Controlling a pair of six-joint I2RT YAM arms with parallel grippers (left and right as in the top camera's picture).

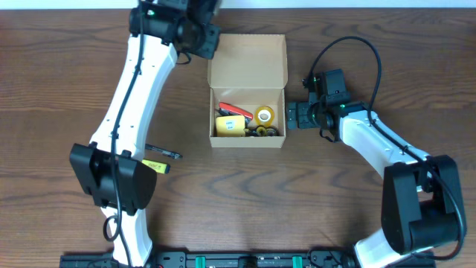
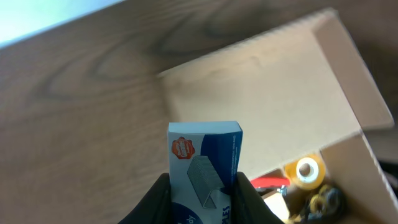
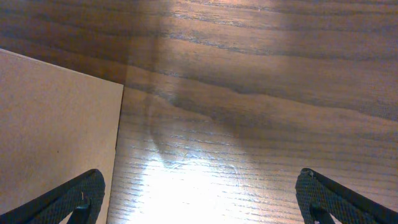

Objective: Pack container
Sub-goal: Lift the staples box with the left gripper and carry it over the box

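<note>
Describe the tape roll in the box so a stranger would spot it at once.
Start at the open tan cardboard box in the middle of the wooden table. Inside, toward its right side, sits a small roll of yellow tape. It is the larger yellow ring there: the yellow pack to its left is rectangular, and the red item is long and thin.

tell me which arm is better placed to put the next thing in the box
Left. The left claw grips a blue staple pack by the open flap of the box; the right claw sits open and empty beside it.
</note>
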